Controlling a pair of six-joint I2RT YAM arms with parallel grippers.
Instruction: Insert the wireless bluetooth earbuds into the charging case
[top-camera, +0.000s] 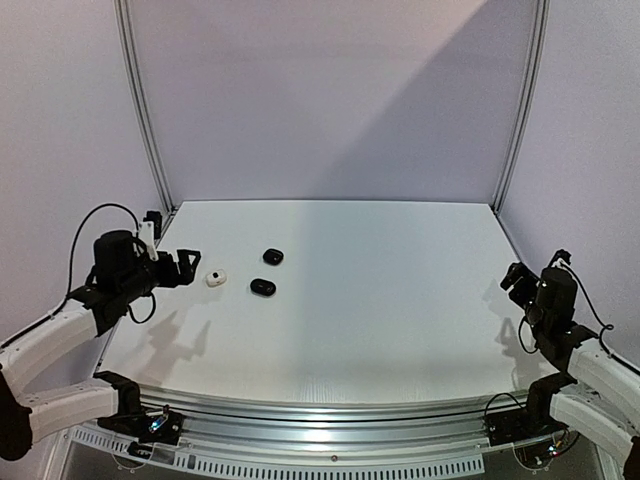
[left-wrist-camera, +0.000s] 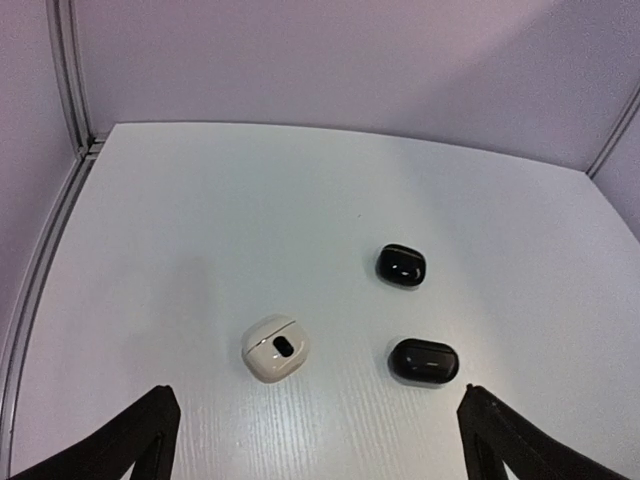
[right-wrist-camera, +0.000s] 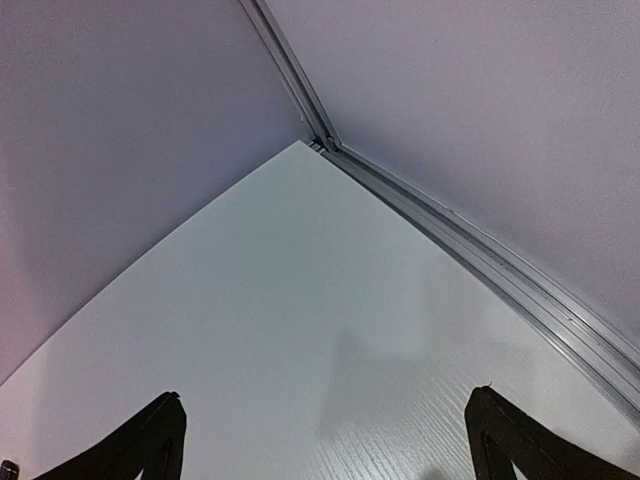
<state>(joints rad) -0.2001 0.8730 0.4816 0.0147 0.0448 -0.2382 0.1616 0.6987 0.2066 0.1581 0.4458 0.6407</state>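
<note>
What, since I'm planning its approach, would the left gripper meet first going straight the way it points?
Probably the small white oval case, just ahead of the open left gripper; both glossy black oval cases lie right of that line.

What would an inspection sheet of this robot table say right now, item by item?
Surface: white table, with three small cases left of centre.
Job's things: white case, looks shut, dark oval mark on top. Far black case and near black case, both look shut. All three lie apart. No loose earbuds seen.
Clutter: nothing seen.
Grippers: left gripper open and empty, just left of the white case. Right gripper open and empty, near the right edge, far from the cases.
Cables: black cable looping over the left arm; another along the right arm.
Surroundings: pale walls, metal frame posts.
</note>
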